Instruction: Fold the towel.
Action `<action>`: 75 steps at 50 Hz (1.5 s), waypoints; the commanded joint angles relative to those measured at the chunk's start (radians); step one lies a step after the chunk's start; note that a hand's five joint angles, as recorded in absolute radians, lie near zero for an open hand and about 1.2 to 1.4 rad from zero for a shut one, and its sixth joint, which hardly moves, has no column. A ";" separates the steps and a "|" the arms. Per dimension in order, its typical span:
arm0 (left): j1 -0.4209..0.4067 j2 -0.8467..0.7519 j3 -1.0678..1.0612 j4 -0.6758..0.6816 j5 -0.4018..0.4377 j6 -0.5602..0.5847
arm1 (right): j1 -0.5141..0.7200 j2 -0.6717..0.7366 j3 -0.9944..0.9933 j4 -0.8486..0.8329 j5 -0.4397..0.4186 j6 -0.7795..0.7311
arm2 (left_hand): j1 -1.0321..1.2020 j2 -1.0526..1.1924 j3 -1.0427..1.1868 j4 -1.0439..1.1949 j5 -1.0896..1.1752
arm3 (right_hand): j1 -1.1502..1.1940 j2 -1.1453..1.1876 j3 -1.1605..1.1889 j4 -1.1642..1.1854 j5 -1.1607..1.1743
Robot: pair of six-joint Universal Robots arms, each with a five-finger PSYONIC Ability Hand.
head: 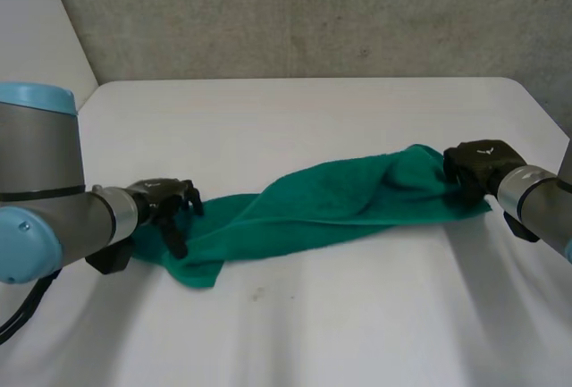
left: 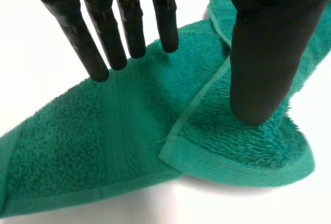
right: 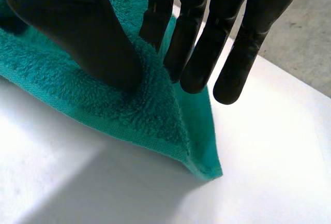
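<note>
A green towel (head: 331,204) is laid along the white surface (head: 295,119) between both hands. One end is pressed under the straight fingers and thumb of the left hand (head: 165,203); the opposite corner is pinched by the right hand (head: 481,167).

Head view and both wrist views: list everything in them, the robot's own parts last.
towel: one, green, bunched in a long strip across the table between the two hands
table: one, white, under everything
wall: one, grey, behind the table
left arm: one, grey with light-blue caps, at the table's left side
right arm: one, grey, at the table's right side
left hand: one, black, straight fingers and thumb resting on the towel's left end
right hand: one, black, pinching the towel's right corner between thumb and fingers
</note>
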 commanded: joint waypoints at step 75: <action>-0.037 0.034 -0.353 0.795 -0.115 0.054 | 0.175 0.053 -0.026 -0.156 0.016 0.179 | 0.922 0.916 0.918 0.909 0.910 | 0.427 0.220 0.218 0.208 0.249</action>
